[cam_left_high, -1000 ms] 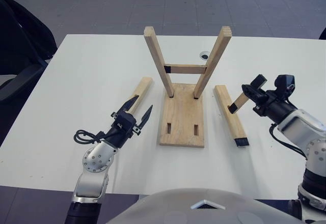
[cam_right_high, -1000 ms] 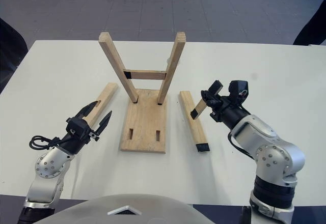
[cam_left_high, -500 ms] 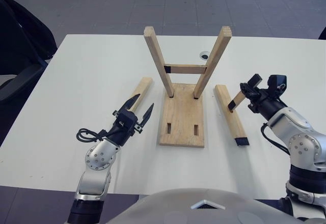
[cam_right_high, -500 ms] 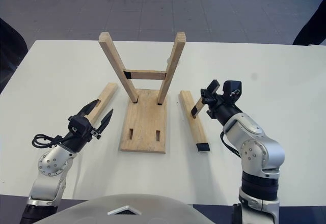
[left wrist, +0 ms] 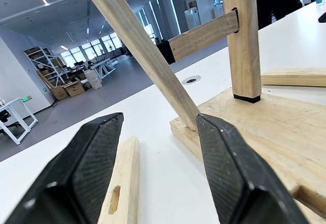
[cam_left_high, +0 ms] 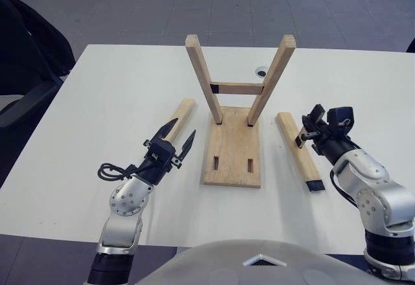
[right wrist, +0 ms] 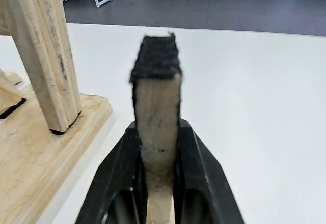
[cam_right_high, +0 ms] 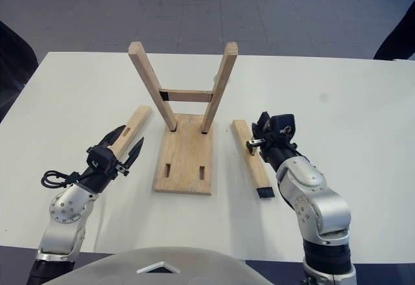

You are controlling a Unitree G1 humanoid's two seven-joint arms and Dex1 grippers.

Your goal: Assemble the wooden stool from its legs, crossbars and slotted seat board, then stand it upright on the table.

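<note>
So the right gripper (cam_left_high: 308, 129) is clamped on a short pale wooden crossbar with black ends (right wrist: 157, 109), just above a loose light wooden leg (cam_left_high: 297, 150); the flat slotted wooden seat board (cam_left_high: 231, 149) lies mid-table with two upright wooden legs (cam_left_high: 202, 81) in it; the left gripper (cam_left_high: 181, 131) hangs partly open beside another loose wooden leg (cam_left_high: 182, 113).

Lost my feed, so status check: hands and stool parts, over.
Left hand open by loose left leg. Right hand shut on crossbar, by loose right leg. Two standing legs in seat board; near slots empty.
</note>
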